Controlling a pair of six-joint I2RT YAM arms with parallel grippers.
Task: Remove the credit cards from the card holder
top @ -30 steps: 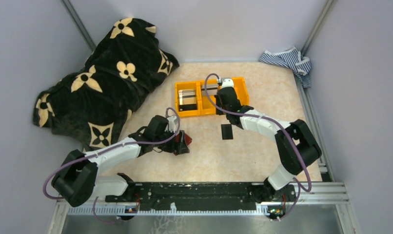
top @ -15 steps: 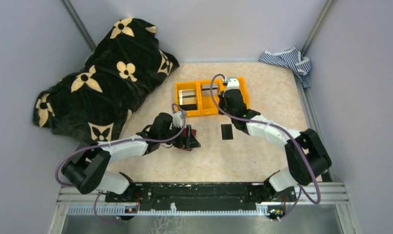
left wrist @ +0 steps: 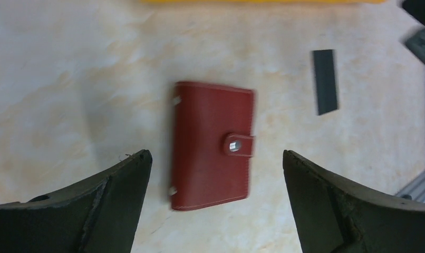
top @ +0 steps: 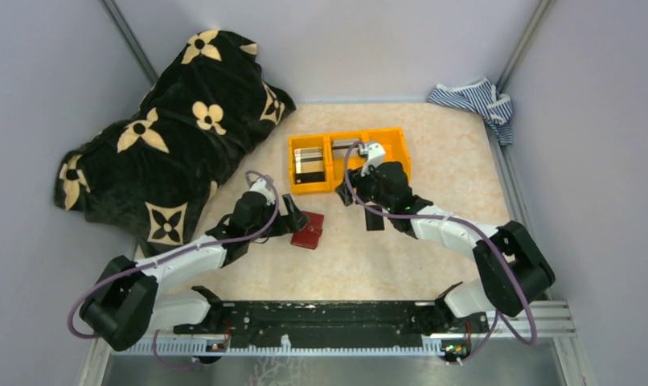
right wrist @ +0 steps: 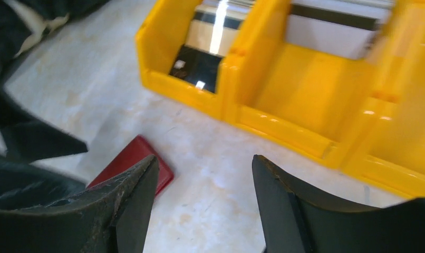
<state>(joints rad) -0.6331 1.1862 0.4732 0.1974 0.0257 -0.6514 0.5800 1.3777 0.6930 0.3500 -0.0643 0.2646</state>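
Left wrist view: my left claw stood wide open and empty. The small dark red rectangular card holder lay shut on the pale marbled table between its fingers, clear of both. One dark flat card lay off to its right. My right claw gaped empty too, with silvery and dark cards in the orange plastic bin just ahead.

The card holder looks like smooth, matt dark-red leather with a shiny metal snap, the table is a smooth marbled beige, the orange bin is glossy plastic, the cards inside it gleam, and the blanket is soft black cloth.
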